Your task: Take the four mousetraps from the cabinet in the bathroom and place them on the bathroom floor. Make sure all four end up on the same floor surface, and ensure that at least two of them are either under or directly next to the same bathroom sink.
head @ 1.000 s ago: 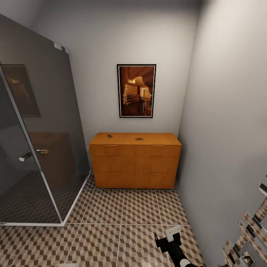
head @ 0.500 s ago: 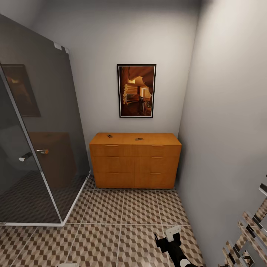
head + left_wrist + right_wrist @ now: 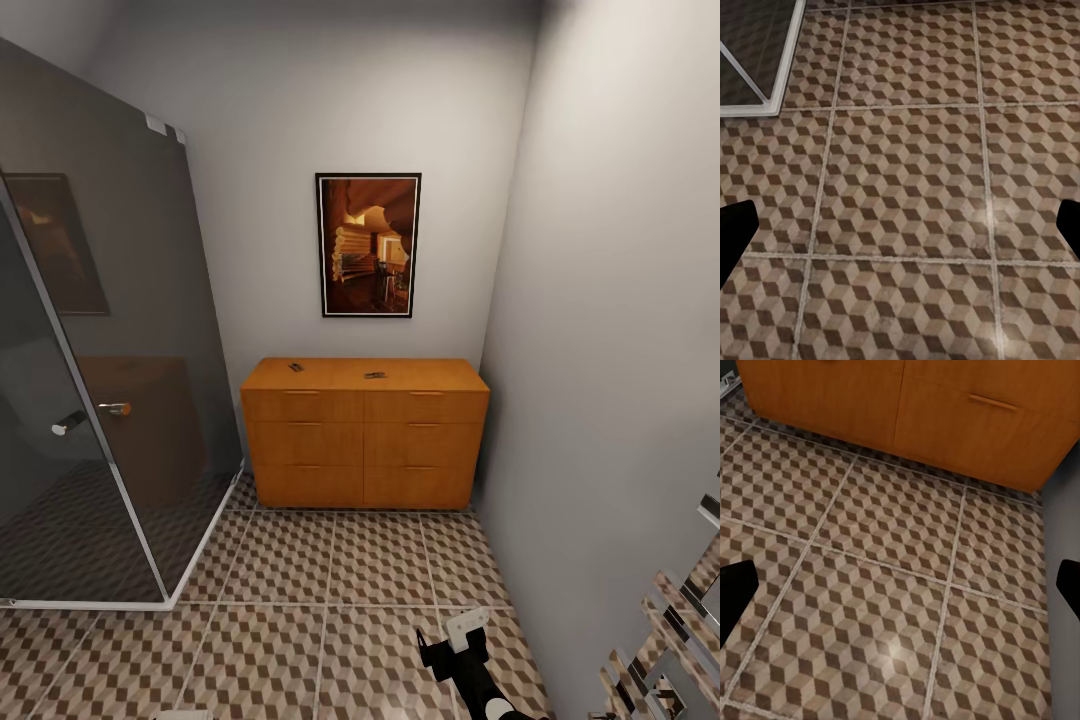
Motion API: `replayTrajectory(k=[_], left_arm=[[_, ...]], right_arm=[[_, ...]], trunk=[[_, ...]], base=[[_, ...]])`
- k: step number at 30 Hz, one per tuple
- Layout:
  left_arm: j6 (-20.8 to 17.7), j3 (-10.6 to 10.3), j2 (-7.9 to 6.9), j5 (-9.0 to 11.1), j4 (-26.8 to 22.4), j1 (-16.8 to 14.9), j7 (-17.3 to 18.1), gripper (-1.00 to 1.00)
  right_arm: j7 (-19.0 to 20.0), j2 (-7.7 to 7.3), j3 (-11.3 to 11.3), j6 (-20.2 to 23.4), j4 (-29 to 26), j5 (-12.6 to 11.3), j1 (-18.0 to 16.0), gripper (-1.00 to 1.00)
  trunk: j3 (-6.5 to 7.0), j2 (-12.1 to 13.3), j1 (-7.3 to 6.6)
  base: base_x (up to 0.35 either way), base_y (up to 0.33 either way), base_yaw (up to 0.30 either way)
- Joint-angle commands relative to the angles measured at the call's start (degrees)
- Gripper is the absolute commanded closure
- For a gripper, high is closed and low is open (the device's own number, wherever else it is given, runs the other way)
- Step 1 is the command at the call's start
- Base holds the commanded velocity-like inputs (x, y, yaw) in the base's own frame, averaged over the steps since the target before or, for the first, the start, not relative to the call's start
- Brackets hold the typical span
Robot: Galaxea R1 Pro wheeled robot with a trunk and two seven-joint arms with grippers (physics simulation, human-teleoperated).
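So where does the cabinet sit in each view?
Head view: the cabinet stands against the far wall, centre, under the framed picture, with two small dark items on its top.
Right wrist view: its lower drawer fronts meet the floor.
Left wrist view: not in it; floor tiles and the shower's corner.
Shared landmark: the cube-pattern floor.

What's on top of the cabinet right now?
On the cabinet top lie two small dark items, likely mousetraps: one toward the left, one near the middle. All drawers are shut, so their contents are hidden.
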State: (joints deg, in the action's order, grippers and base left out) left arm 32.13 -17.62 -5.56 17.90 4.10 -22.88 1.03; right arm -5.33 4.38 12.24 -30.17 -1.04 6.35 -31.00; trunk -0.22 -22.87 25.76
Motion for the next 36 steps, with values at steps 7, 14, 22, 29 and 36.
replayTrajectory(k=[7, 14, 22, 29, 36], left_arm=[[0.30, -0.49, 0.03, 0.47, 0.21, -0.06, 0.11, -1.00], [0.30, -0.49, 0.03, 0.47, 0.21, -0.06, 0.11, -1.00], [0.30, -0.49, 0.03, 0.47, 0.21, -0.06, 0.11, -1.00], [0.30, -0.49, 0.03, 0.47, 0.21, -0.06, 0.11, -1.00], [0.30, -0.49, 0.03, 0.47, 0.21, -0.06, 0.11, -1.00]], right_arm=[[-0.56, 0.01, 0.15, -0.07, 0.07, 0.60, -0.03, -1.00], [-0.56, 0.02, 0.15, -0.07, 0.07, 0.60, -0.03, -1.00], [-0.56, 0.03, 0.15, -0.07, 0.07, 0.60, -0.03, -1.00], [-0.56, 0.03, 0.15, -0.07, 0.07, 0.61, -0.03, -1.00], [-0.56, 0.03, 0.15, -0.07, 0.07, 0.60, -0.03, -1.00]], trunk=[[-0.02, -0.05, 0.02], [-0.02, -0.05, 0.02], [-0.02, -0.05, 0.02], [-0.02, -0.05, 0.02], [-0.02, -0.05, 0.02]], base=[[0.000, 0.000, 0.000], [0.000, 0.000, 0.000], [0.000, 0.000, 0.000], [0.000, 0.000, 0.000], [0.000, 0.000, 0.000]])
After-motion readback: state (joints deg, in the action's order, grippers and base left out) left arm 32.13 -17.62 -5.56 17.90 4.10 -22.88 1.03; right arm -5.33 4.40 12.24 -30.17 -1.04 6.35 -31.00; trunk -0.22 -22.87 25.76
